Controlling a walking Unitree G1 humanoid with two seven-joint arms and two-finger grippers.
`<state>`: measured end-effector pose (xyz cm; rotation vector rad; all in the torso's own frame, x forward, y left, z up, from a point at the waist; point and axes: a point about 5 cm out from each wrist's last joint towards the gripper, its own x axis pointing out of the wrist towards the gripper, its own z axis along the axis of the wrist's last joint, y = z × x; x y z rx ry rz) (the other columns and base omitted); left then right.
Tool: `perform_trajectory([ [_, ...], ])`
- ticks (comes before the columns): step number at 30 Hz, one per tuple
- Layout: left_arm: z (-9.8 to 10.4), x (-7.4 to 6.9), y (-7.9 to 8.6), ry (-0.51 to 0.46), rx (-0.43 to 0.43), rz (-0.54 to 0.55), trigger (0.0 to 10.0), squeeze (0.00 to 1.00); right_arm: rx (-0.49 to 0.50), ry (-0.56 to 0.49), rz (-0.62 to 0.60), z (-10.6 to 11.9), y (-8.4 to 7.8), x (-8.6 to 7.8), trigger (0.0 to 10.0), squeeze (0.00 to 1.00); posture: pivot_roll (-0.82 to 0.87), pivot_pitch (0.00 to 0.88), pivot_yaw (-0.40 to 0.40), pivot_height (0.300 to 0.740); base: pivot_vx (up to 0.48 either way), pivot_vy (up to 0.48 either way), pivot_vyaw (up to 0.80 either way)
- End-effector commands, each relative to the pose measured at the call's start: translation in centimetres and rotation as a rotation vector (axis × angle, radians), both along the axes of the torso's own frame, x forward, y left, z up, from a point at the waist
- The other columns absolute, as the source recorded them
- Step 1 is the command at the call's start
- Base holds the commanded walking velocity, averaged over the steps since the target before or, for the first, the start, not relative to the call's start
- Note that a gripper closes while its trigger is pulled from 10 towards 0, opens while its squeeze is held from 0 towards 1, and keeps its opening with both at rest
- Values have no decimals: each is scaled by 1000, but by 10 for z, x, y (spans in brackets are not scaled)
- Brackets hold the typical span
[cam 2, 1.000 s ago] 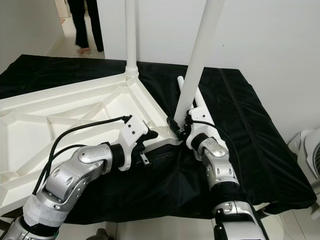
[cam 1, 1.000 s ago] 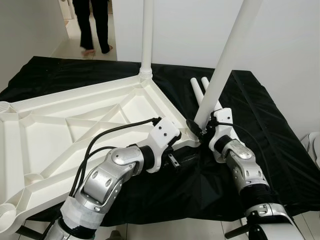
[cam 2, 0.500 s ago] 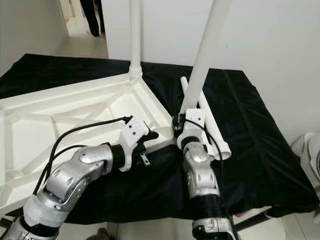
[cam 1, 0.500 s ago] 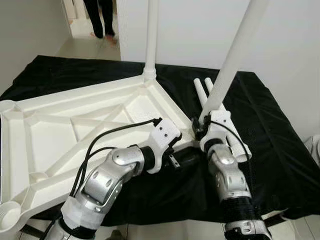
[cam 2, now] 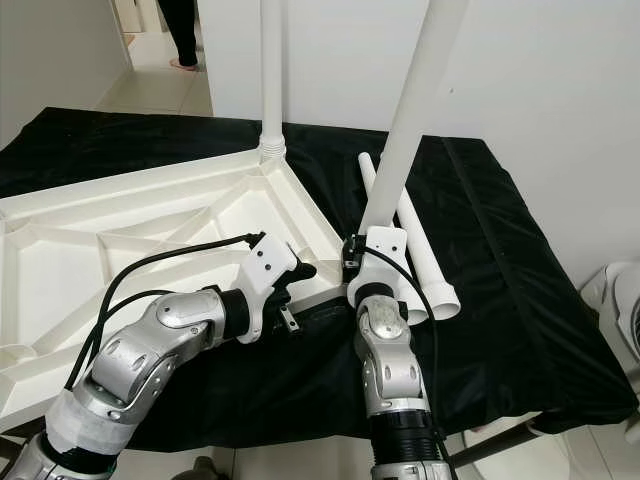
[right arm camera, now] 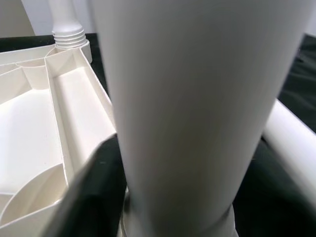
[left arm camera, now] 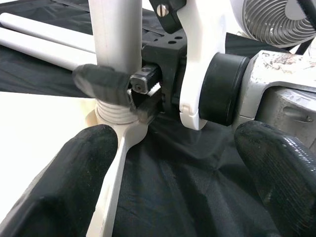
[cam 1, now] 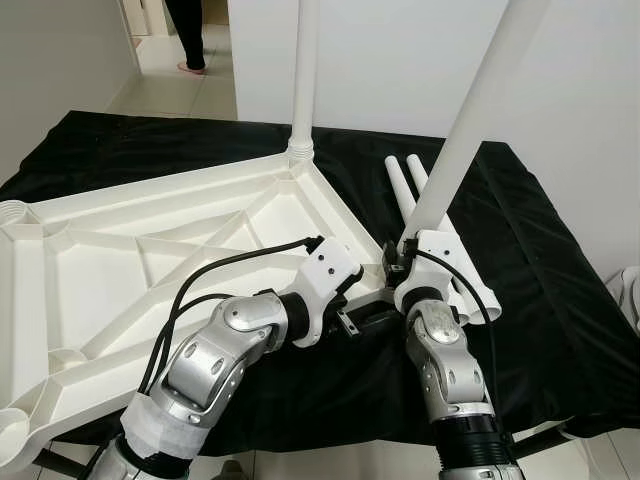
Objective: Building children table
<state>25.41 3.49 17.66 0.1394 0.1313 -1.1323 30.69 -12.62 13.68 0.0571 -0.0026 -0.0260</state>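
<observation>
White and long, the table leg (cam 1: 470, 130) now stands in the corner socket of the upside-down table top (cam 1: 120, 270), pinched by the right gripper (left arm camera: 126, 91), while the left gripper (cam 1: 345, 300) waits spread open nearby, with twisting under way.

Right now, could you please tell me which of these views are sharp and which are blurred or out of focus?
Head views: evenly lit and sharp on the white tabletop and black cloth. Left wrist view: its own fingers are soft blobs up close, while the right end effector on the leg is fairly crisp. Right wrist view: the leg is a blurred white mass.
</observation>
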Motion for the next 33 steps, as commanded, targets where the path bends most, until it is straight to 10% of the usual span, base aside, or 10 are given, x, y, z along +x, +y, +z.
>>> perform_trajectory([
  [1, 1, 0, -2, -13, 1, -6, 10000, 0, 10, 5, 14, -1, -1, 1, 10000, 1000, 94, 0, -44, 740, 0, 0, 0],
  [9, 1, 0, -2, -14, 0, -7, 10000, 0, 34, -71, 132, 13, -2, 7, 10000, 1000, 91, 0, -42, 740, 0, 0, 0],
  [10, 1, 0, -3, -14, -1, -8, 10000, 0, 29, -82, 155, 16, -3, 8, 10000, 0, 91, 0, -42, 740, 0, 0, 0],
  [33, 5, 4, 0, -20, -3, 5, 10000, 0, -161, -30, 650, 5, -37, 21, 8980, 0, 97, 5, -28, 740, 0, 0, 0],
])
